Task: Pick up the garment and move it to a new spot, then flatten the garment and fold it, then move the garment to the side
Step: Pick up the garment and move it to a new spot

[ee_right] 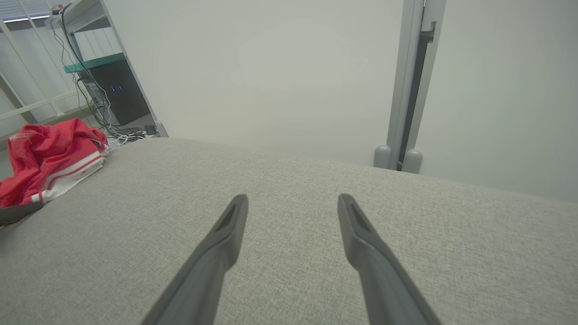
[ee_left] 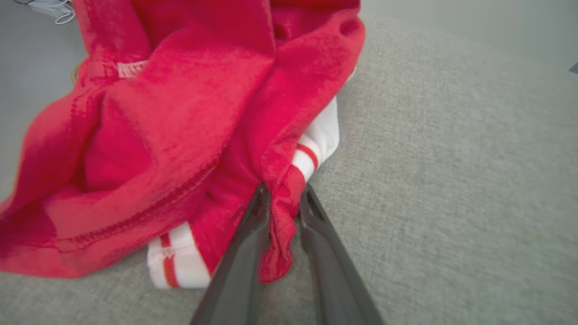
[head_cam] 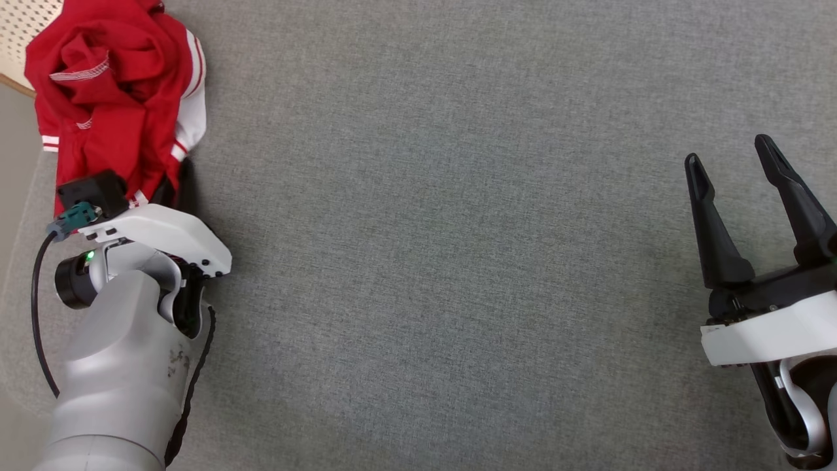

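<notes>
The garment (head_cam: 111, 85) is a crumpled red top with white, red-striped trim, heaped at the far left corner of the grey cloth-covered table (head_cam: 458, 261). My left gripper (head_cam: 163, 186) reaches into its near edge, with the fingers mostly hidden under the cloth. In the left wrist view the two dark fingers of the left gripper (ee_left: 284, 194) are closed on a hanging fold of the red garment (ee_left: 180, 135). My right gripper (head_cam: 729, 154) is open at the right side, above bare table. The right wrist view shows the right gripper (ee_right: 293, 198) with nothing between its fingers, and the garment (ee_right: 45, 158) far to the left.
A pale perforated panel (head_cam: 26, 26) lies beyond the table's left corner, behind the garment. A shelf with a dark box and cables (ee_right: 104, 90) stands past the far edge. A grey post (ee_right: 406, 90) runs up the white wall.
</notes>
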